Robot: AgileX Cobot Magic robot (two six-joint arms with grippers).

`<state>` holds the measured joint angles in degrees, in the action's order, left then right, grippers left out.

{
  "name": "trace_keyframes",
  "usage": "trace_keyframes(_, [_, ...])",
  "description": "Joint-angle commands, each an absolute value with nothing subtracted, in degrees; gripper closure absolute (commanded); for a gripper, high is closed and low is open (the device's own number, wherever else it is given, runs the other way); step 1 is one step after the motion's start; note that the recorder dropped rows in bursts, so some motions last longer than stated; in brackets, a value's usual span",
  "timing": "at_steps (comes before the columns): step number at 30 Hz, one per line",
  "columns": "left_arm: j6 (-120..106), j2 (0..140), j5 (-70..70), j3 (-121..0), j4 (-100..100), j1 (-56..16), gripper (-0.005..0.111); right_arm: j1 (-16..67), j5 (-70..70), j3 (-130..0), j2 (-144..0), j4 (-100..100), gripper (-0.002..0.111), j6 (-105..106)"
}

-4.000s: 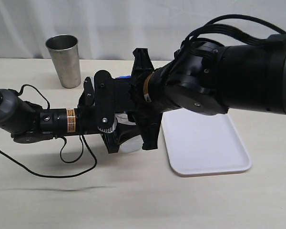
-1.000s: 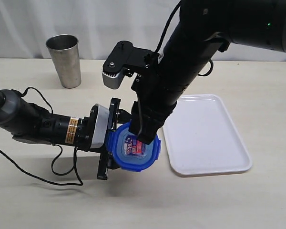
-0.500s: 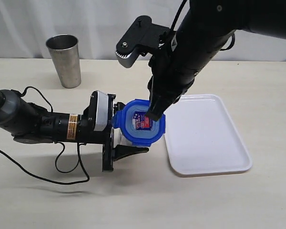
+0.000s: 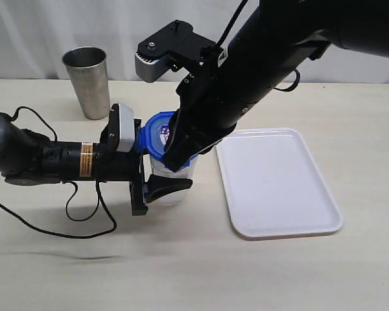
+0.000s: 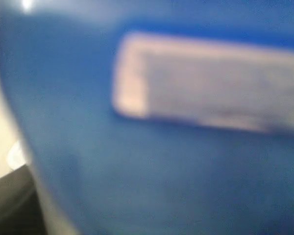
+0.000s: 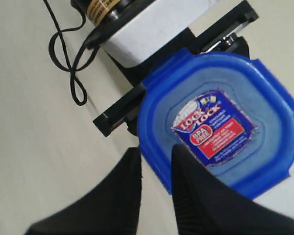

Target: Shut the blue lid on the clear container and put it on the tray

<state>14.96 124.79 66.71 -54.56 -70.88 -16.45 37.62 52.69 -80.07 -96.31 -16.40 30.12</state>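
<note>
Left of the tray (image 4: pixel 279 188), the exterior view shows the left gripper (image 4: pixel 170 170) clamped round the container (image 4: pixel 165 173), with the lid (image 4: pixel 154 137) on top under the right gripper (image 4: pixel 175 159). Left wrist view: only blurred blue lid (image 5: pixel 147 161). Right wrist view: fingers (image 6: pixel 127 196) nearly together at the edge of the lid (image 6: pixel 220 127); pinching or not, I cannot tell. Off-centre pressing could cock the lid.

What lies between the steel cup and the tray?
The clear container topped by the blue lid, held by the left gripper, right gripper at the lid; seen in the exterior view.
</note>
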Motion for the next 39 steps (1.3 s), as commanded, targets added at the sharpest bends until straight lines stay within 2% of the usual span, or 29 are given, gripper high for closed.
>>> trace_keyframes(1, [17.36, 122.69, 68.68, -54.48, -73.10, -16.06, 0.107, 37.49, 50.71, -78.66, -97.46, -15.55, 0.098, 30.73])
trace_keyframes(3, [18.40, 122.69, 68.68, -54.48, -73.57, -16.06, 0.107, 37.49, 50.61, -78.50, -97.97, -14.32, 0.104, 30.64])
trace_keyframes(14, [19.66, 121.06, 69.32, -54.48, -77.09, -16.06, 0.107, 37.49, 49.57, -78.50, -98.48, 1.10, 0.104, 18.09])
trace_keyframes(22, [27.19, 118.18, 67.72, -54.48, -77.88, -16.06, 0.107, 37.39, 50.44, -78.50, -100.05, 1.34, 0.104, 17.66])
trace_keyframes(32, [28.62, 118.18, 59.08, -54.48, -77.88, -16.06, 0.107, 37.39, 50.81, -78.50, -103.99, 1.34, 0.104, 17.04])
trace_keyframes(39, [28.52, 118.31, 58.42, -54.48, -77.36, -16.06, 0.107, 37.39, 50.58, -78.62, -102.97, 1.34, 0.102, 16.39])
